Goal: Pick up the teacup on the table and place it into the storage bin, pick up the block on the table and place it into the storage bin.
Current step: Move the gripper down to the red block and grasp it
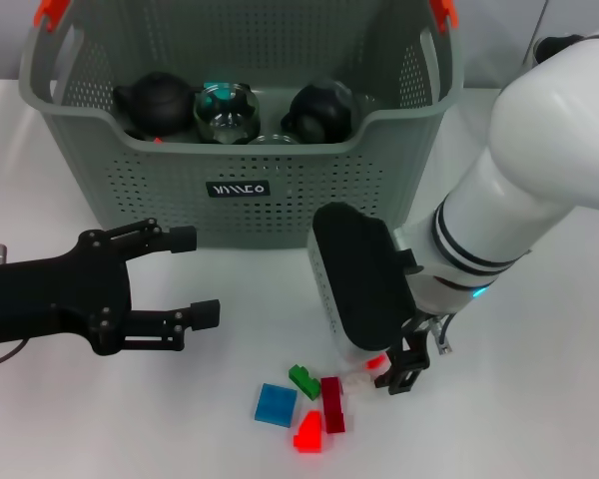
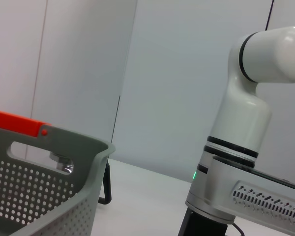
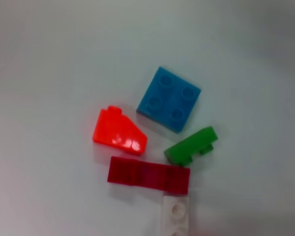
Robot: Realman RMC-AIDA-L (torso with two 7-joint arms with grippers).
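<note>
Black and matte, the right gripper (image 1: 397,377) at the end of a glossy white arm, low over the tabletop (image 1: 539,399) just right of the cluster of blocks; whether its fingers are apart or together, cannot tell, with the wrist's black housing hiding most of them. Just beside the fingertips, a small pale translucent block (image 1: 353,377) with round studs, touching the end of a long dark red block (image 1: 332,403). Close by, a small green block (image 1: 302,380) with a stepped shape, a bright orange-red wedge-shaped block (image 1: 308,432) with a sloped glossy face, and a flat square blue block (image 1: 276,405) with four round studs. All of smooth plastic, lying on the white tabletop in front of the storage bin.

In the right wrist view, the same cluster from above: blue block (image 3: 169,100), orange-red wedge-shaped block (image 3: 119,133), green block (image 3: 191,146), dark red block (image 3: 148,174), pale translucent block (image 3: 176,215) touching the red one's end.

Further left, the left gripper (image 1: 193,276), black and angular, hovering above the tabletop with its two fingers wide apart and nothing between them, well apart from the blocks.

Behind both, the storage bin (image 1: 242,190): grey-green plastic, walls perforated with rows of small round holes, orange handle clips at the top corners, a small black label on the front. Inside, dark rounded teapot-like vessels and a clear glass piece; no teacup identifiable for certain.
</note>
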